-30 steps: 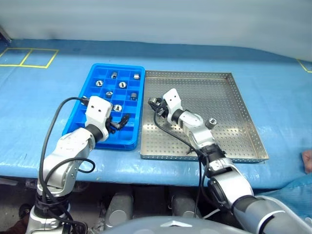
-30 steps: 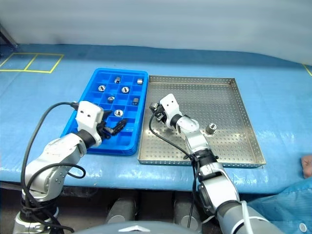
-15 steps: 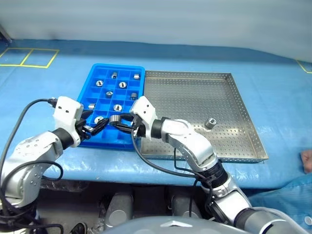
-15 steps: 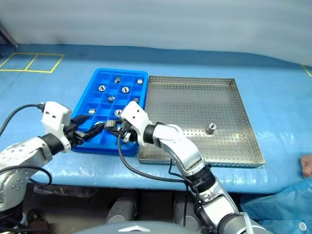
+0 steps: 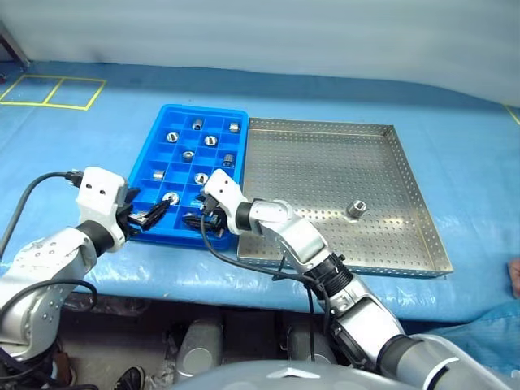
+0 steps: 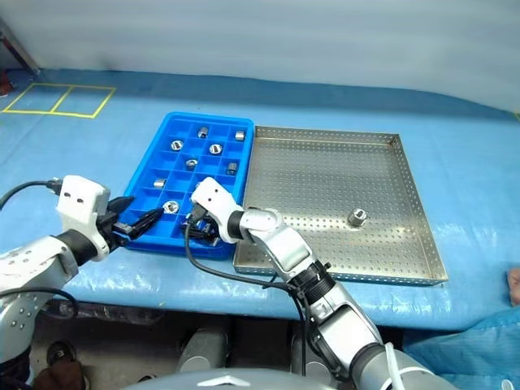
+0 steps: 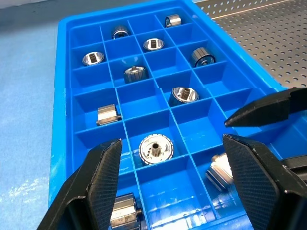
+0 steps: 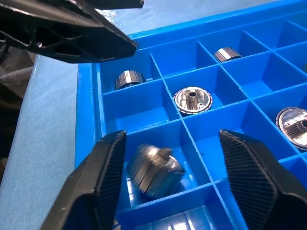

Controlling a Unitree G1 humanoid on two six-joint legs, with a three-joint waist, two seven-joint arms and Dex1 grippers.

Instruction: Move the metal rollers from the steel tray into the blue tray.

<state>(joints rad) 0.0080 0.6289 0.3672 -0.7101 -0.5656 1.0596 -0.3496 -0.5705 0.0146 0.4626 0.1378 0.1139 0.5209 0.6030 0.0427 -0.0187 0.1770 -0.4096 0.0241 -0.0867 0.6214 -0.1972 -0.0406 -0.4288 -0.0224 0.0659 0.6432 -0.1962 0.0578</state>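
The blue tray [image 5: 203, 110] lies left of the steel tray [image 5: 325, 171], and several metal rollers [image 7: 155, 149] sit in its compartments. One roller [image 5: 354, 210] stands alone on the steel tray's perforated floor. My right gripper [image 8: 171, 135] is open over the blue tray's near end. A roller [image 8: 154, 165] lies tilted in the compartment below its spread fingers, free of them. Just beside it, my left gripper [image 5: 150, 214] is open and empty over the tray's near left corner.
Both trays rest on a blue-covered table whose front edge runs close below them. Yellow tape lines [image 5: 53, 91] mark the far left. A person's hand [image 5: 515, 278] shows at the right edge, above blue cloth.
My right gripper carried a roller left from the steel tray to the blue tray's near end and opened; the roller now lies in a compartment. My left gripper drew back to the left.
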